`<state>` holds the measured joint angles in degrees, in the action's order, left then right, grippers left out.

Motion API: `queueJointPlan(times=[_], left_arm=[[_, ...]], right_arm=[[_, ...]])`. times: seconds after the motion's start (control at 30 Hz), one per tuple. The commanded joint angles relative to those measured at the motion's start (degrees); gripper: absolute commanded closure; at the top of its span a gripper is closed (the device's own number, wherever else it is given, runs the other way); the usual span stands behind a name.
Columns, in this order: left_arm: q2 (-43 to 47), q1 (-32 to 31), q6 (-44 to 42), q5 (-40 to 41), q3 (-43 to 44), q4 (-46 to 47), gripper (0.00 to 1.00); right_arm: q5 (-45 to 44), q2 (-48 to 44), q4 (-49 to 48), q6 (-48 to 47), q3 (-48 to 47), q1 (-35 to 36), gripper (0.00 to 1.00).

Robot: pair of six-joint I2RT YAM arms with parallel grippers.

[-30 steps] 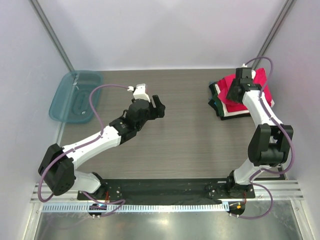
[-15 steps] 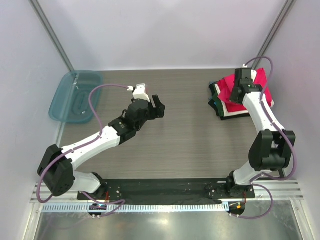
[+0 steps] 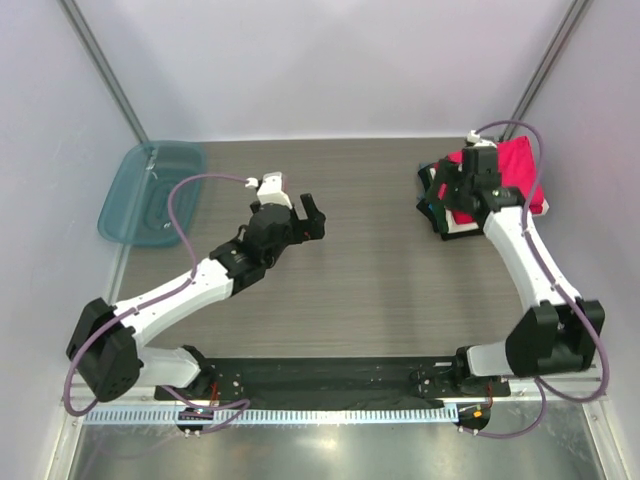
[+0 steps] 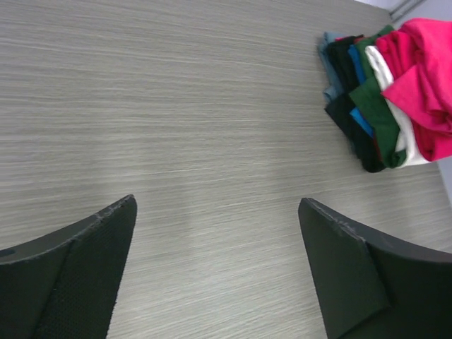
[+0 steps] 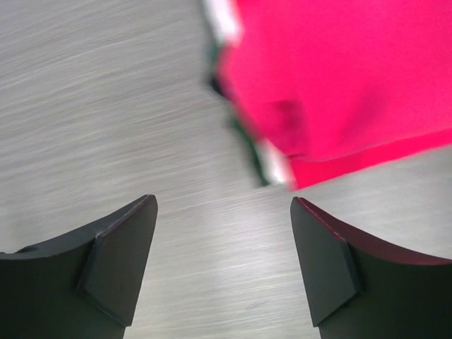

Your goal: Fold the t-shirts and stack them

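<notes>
A stack of folded t-shirts (image 3: 478, 215) lies at the back right of the table, with a crimson-red one (image 3: 518, 168) on top and white, dark green and black layers under it. My right gripper (image 3: 447, 195) hovers open and empty over the stack's left edge. In the right wrist view its gripper (image 5: 222, 261) is over bare table, with the blurred crimson shirt (image 5: 339, 78) just ahead. My left gripper (image 3: 314, 218) is open and empty over the table's middle. In the left wrist view its gripper (image 4: 215, 268) is wide open, with the stack (image 4: 385, 99) far ahead at the upper right.
A translucent teal plastic tray (image 3: 150, 190) sits at the back left corner. The enclosure's walls and metal posts close in the table's back and sides. The black base rail (image 3: 330, 378) runs along the near edge.
My right gripper has moved left, from over the crimson top to the stack's left edge, and its elbow has swung out right. My left arm has drawn back slightly.
</notes>
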<state>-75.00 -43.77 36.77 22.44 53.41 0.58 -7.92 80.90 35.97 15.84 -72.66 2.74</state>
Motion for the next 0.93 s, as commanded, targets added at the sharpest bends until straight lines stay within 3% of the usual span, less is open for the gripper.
queueJointPlan(times=[0.0,0.2,0.33,0.43,0.6,0.9], left_arm=[[5.38,0.96,-0.83,4.89,-3.74,-0.4,0.0],[11.54,3.25,-0.74,7.36,-14.37,-0.4,0.01],[17.76,6.41,1.89,5.87,-21.13,-2.25,0.0],[20.59,8.0,1.02,4.55,-25.61,-1.72,0.0],[23.67,8.0,-1.79,3.76,-31.16,1.7,0.0],[21.66,8.0,-4.08,2.61,-29.86,2.5,0.01]], right_arm=[[3.88,-8.19,-10.11,2.0,6.7,6.56,0.16],[3.01,-15.5,-30.73,8.24,25.86,12.97,0.14],[-1.04,-16.66,-37.36,8.42,33.54,19.39,0.14],[1.85,-16.04,-41.22,10.08,39.51,20.2,0.14],[2.65,-18.41,-56.44,10.53,52.69,20.2,0.13],[2.74,-14.2,-56.1,11.94,51.05,20.2,0.12]])
